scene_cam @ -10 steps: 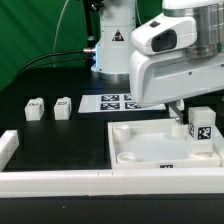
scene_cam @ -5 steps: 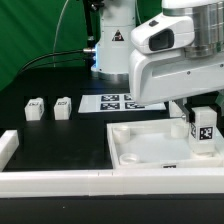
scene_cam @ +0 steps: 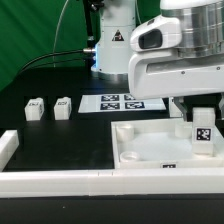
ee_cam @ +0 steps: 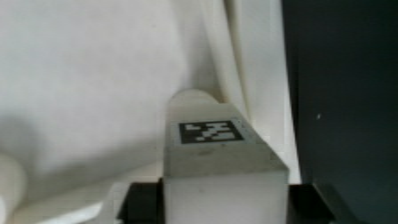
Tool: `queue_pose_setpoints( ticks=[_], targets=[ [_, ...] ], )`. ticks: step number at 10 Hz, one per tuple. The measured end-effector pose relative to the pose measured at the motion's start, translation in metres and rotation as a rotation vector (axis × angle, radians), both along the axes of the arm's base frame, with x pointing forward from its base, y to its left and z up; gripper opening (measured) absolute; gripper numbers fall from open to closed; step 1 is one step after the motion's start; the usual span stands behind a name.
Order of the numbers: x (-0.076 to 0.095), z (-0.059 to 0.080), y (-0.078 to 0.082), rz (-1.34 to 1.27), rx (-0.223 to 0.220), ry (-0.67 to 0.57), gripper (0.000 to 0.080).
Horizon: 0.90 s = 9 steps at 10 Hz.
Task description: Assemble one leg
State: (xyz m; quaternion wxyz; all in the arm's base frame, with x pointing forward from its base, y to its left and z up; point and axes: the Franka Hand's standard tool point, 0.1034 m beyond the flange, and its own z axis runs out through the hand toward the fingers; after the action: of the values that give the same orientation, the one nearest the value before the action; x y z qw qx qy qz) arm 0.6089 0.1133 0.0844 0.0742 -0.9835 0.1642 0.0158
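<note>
The leg [scene_cam: 203, 131] is a stubby white post bearing a black-and-white square tag, upright at the right edge of the exterior view. On the black table [scene_cam: 60, 135], before a green backdrop [scene_cam: 30, 35], lie from left to right two spare legs [scene_cam: 35, 108], the marker board [scene_cam: 120, 102] and the white panel [scene_cam: 150, 150]. The gripper [scene_cam: 203, 115] is clamped on the leg, a finger [ee_cam: 143, 203] on either side, holding it over the panel's right corner.

The exterior view is bright, under even, diffuse light. The white arm housing [scene_cam: 185, 50] and the white panel [scene_cam: 150, 150] approach overexposure, and their surface detail is washed out. The black table [scene_cam: 60, 135] stays matte and uniformly dark. Shadows are soft, lying shallow inside the panel's recess. Resolution is low. The wrist view is dimmer and greyer. The leg [ee_cam: 217, 165] is fairly sharp and its tag [ee_cam: 212, 131] is legible.
</note>
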Motion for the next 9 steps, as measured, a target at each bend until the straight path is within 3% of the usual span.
queue_pose_setpoints(
  ticks=[9],
  targets=[
    [0.0028,-0.0009,0.0003,-0.967,0.056,0.142,0.0298]
  ],
)
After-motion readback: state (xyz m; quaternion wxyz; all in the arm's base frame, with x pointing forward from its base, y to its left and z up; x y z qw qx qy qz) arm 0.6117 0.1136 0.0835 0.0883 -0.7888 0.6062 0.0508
